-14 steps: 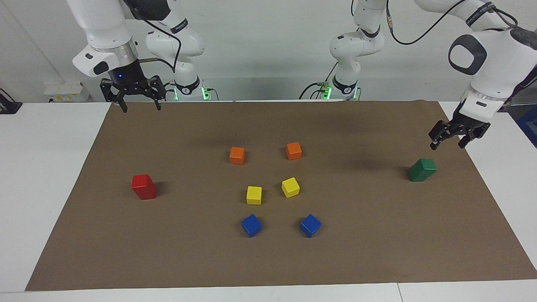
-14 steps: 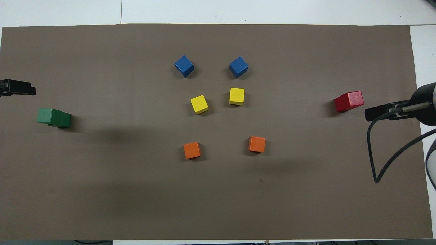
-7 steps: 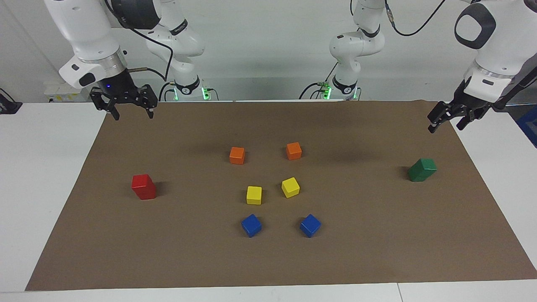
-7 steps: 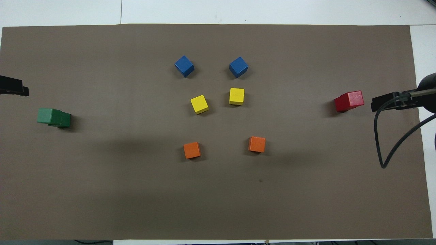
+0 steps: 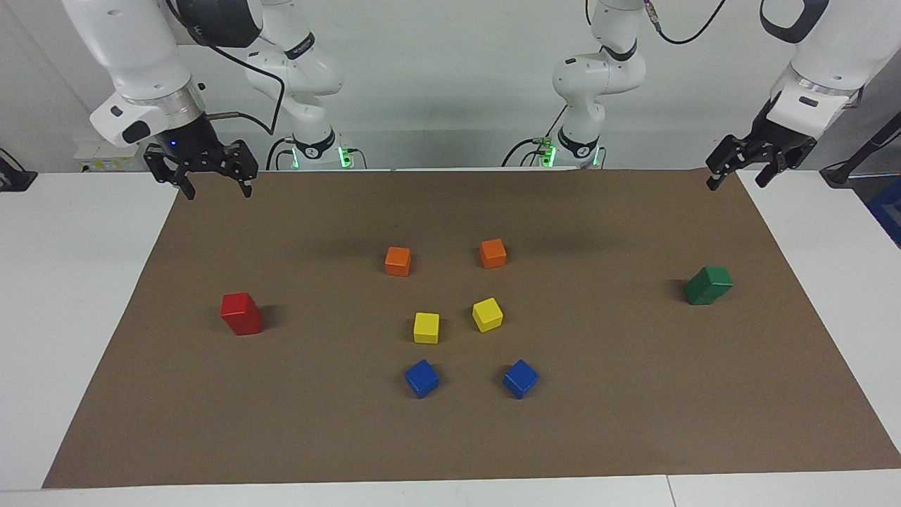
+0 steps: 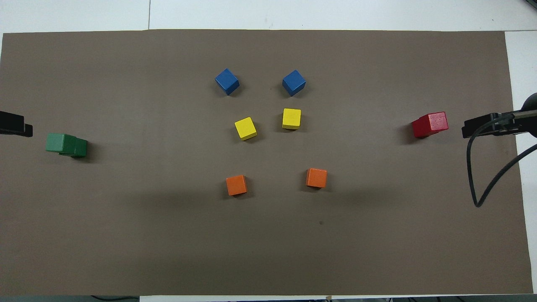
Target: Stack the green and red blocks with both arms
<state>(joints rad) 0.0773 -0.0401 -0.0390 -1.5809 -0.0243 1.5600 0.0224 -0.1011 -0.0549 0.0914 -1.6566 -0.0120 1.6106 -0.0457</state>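
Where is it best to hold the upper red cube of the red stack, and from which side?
Take the upper glossy red cube by two opposite side faces, coming straight down from above. It rests on the lower red cube, so its sides and top stand free; a low grip would probably catch the lower one too.

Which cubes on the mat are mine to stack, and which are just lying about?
Job: green stack, two cubes, at the left arm's end; red stack, two cubes, at the right arm's end.
Lying about: orange cubes, yellow cubes, blue cubes, mid-mat.
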